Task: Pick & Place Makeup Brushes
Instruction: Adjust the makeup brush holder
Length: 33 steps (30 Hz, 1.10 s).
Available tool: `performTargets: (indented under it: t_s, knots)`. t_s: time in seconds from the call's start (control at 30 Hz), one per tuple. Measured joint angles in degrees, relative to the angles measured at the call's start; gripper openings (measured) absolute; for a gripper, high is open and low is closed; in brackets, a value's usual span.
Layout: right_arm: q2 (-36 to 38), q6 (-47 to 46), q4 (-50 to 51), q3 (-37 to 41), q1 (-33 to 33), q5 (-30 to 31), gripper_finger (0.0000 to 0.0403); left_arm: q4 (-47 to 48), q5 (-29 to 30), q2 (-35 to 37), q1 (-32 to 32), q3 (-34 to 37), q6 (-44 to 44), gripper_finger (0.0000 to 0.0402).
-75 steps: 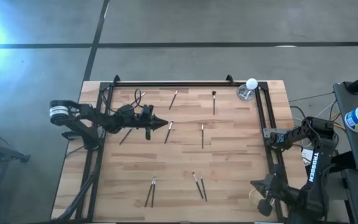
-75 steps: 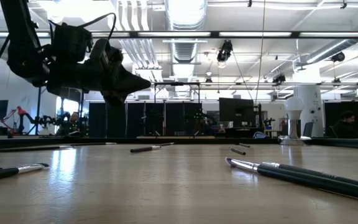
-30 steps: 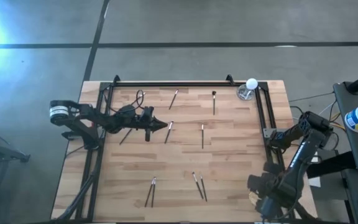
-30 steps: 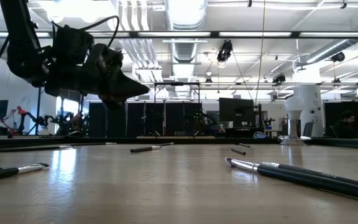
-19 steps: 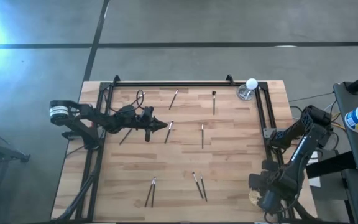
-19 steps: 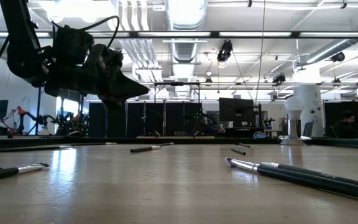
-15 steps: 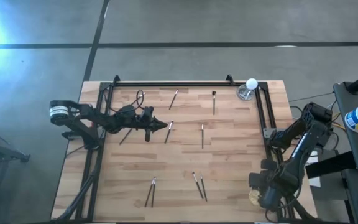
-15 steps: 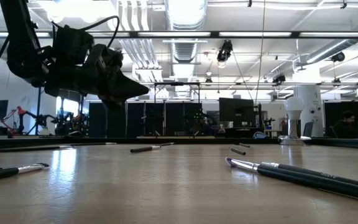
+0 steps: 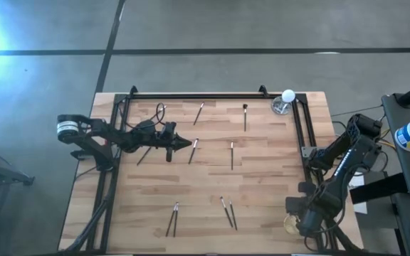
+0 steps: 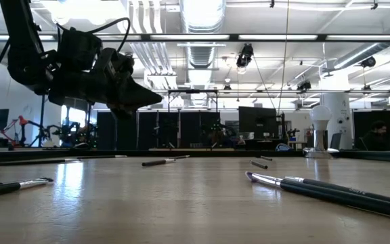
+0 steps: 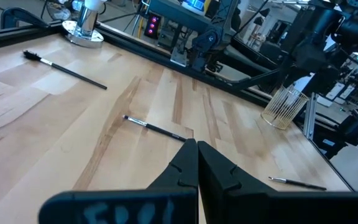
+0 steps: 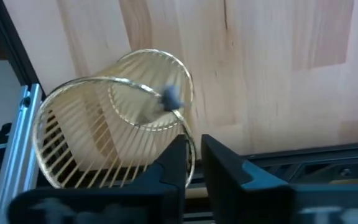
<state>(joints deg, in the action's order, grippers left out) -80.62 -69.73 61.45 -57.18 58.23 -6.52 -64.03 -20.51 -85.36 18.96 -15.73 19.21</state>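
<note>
Several makeup brushes lie flat and scattered on the wooden table (image 9: 262, 178), among them one (image 9: 231, 154) at the middle, a pair (image 9: 228, 212) near the front and one (image 11: 154, 129) just ahead of my left gripper. My left gripper (image 9: 188, 144) hovers shut and level over the table's left half, holding nothing. A gold wire cup (image 12: 114, 134) stands at the table's near right corner (image 11: 283, 107). My right gripper (image 12: 194, 158) points down at the cup's rim, fingers nearly together on it. A small grey blur (image 12: 171, 98) shows inside the cup. My right gripper has the wire cup's rim (image 12: 192, 144) between its two fingers, one finger (image 12: 173, 163) inside the cup and the other (image 12: 229, 169) outside. The fingers come from above, pointing down. The cup stands about upright on the table in the left wrist view.
A black frame rail (image 9: 306, 156) runs along the table's right side, close to the cup. A white ball on a round metal base (image 9: 285, 102) stands at the far right corner. Cables lie near the far left (image 9: 160, 112).
My right arm has sunk over the near right corner, bringing its gripper down onto the wire cup, and its elbow has swung toward the table's far right. My left gripper and the brushes have kept still.
</note>
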Motion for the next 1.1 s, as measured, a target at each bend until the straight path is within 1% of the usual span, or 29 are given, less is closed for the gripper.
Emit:
performTargets:
  t_s: [0.07,0.13,0.4,0.73,1.1]
  knots:
    - [0.0,-0.2,0.0,-0.5,0.0,0.3,0.0018,0.0,0.0,0.0,0.0,0.0,0.0,0.0]
    - [0.0,-0.2,0.0,-1.0,-0.2,0.7,0.0013,0.0,0.0,0.0,0.0,0.0,0.1,0.0]
    - [0.0,0.4,0.1,-2.6,-2.0,3.6,0.0013,0.0,0.0,0.0,0.0,0.0,0.1,0.0]
    - [-0.1,3.6,-0.3,-1.9,-6.4,3.5,0.0013,0.4,0.0,0.0,0.0,0.0,0.1,0.0]
    - [-0.1,5.5,-0.5,-1.7,-8.2,3.5,0.0015,1.0,0.0,0.0,0.0,0.0,0.1,0.0]
